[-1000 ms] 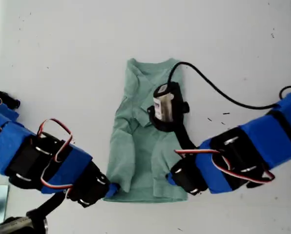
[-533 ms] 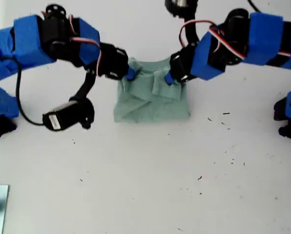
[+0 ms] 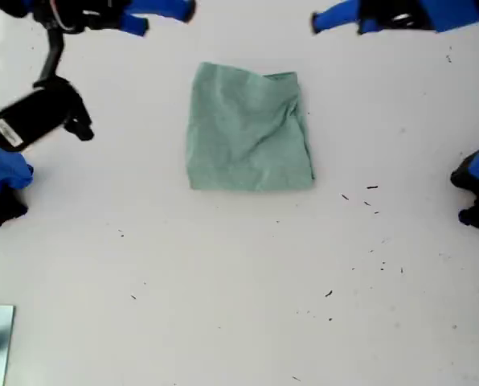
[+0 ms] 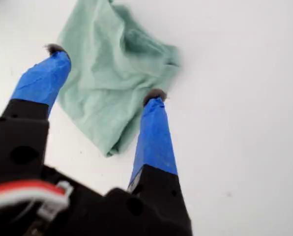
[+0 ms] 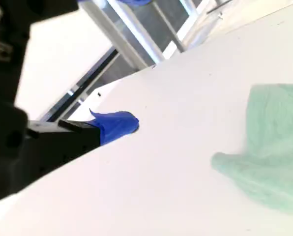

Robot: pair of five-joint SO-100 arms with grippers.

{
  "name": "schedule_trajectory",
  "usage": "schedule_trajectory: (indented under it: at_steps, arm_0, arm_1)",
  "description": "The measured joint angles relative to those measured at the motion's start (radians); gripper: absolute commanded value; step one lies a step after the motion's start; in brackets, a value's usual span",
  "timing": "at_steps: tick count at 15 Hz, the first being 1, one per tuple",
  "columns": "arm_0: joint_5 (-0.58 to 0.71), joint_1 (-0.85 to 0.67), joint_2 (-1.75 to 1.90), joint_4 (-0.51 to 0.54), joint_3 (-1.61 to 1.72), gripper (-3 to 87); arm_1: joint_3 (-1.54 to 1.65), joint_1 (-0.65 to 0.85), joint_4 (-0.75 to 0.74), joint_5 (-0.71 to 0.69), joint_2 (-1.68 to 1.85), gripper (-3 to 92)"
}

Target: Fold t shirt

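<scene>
A: Exterior view, entry one. Where was the t shirt (image 3: 247, 133)?

B: It lay flat on the white desk (image 3: 223, 281), folded into a rough rectangle. It was nearer the desk edge at the exterior view's top, about midway between that view's left and right. Nothing touched it.

A: The arms?

B: One arm (image 3: 103, 12) showed at the exterior view's top left, the other arm (image 3: 400, 12) at its top right. Both had blue tips pointing inward and stood well apart from the cloth. I could not tell which was first or second from this view. A black camera module (image 3: 34, 121) hung near the exterior view's left side. Small dark specks (image 3: 372, 187) dotted the desk beside the shirt.

A: First wrist view?

B: My first gripper (image 4: 105, 73) stood with its jaws spread wide and held nothing. Its blue-taped fingers (image 4: 154, 132) framed the t shirt (image 4: 112, 73), which lay rumpled on the desk (image 4: 235, 98) beyond them.

A: Second wrist view?

B: Only one blue finger of my second gripper (image 5: 114, 127) showed, over bare desk (image 5: 161, 187). The jaws were apart. The t shirt (image 5: 274, 147) lay well apart from that finger. A metal frame (image 5: 136, 39) was visible past the desk edge.
</scene>
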Motion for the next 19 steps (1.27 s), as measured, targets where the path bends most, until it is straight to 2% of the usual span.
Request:
schedule_trajectory:
  at_steps: [1, 3, 4, 6, 8, 9, 11, 12, 14, 15, 16, 19]
  arm_0:
    - [-0.003, -0.021, 0.138, -0.012, 0.132, 33.6]
    - [-0.048, 0.008, 0.448, -0.078, 0.451, 26.7]
    - [-0.106, 0.084, 0.632, -0.137, 0.630, 25.0]
    - [-0.291, 0.347, 1.022, -0.267, 1.014, 19.3]
    - [-0.520, 0.538, 1.355, -0.327, 1.381, 21.1]
    - [-0.588, 0.589, 1.456, -0.334, 1.508, 20.1]
    - [-0.627, 0.592, 1.486, -0.327, 1.634, 19.8]
    - [-0.612, 0.578, 1.491, -0.313, 1.680, 19.3]
    - [-0.439, 0.572, 1.506, -0.305, 1.694, 16.9]
    - [-0.417, 0.572, 1.506, -0.305, 1.695, 16.8]
    - [-0.410, 0.572, 1.506, -0.305, 1.695, 16.7]
    - [-0.408, 0.572, 1.506, -0.305, 1.695, 16.6]
  arm_1:
    - [0.063, 0.048, 0.026, 0.000, 0.160, 29.0]
    - [0.262, 0.000, 0.069, 0.052, 0.428, 27.9]
    - [0.417, -0.055, 0.064, 0.124, 0.560, 26.5]
    - [0.785, -0.276, 0.046, 0.298, 0.884, 23.9]
    - [1.118, -0.443, 0.015, 0.476, 1.101, 22.9]
    - [1.258, -0.515, -0.018, 0.531, 1.123, 22.5]
    - [1.439, -0.505, -0.075, 0.640, 1.109, 22.5]
    - [1.454, -0.454, -0.084, 0.623, 1.117, 21.8]
    - [1.457, -0.354, -0.086, 0.299, 1.126, 21.5]
    - [1.460, -0.327, -0.086, 0.167, 1.126, 21.5]
    - [1.460, -0.321, -0.086, 0.115, 1.126, 21.5]
    - [1.460, -0.311, -0.086, 0.097, 1.126, 21.5]
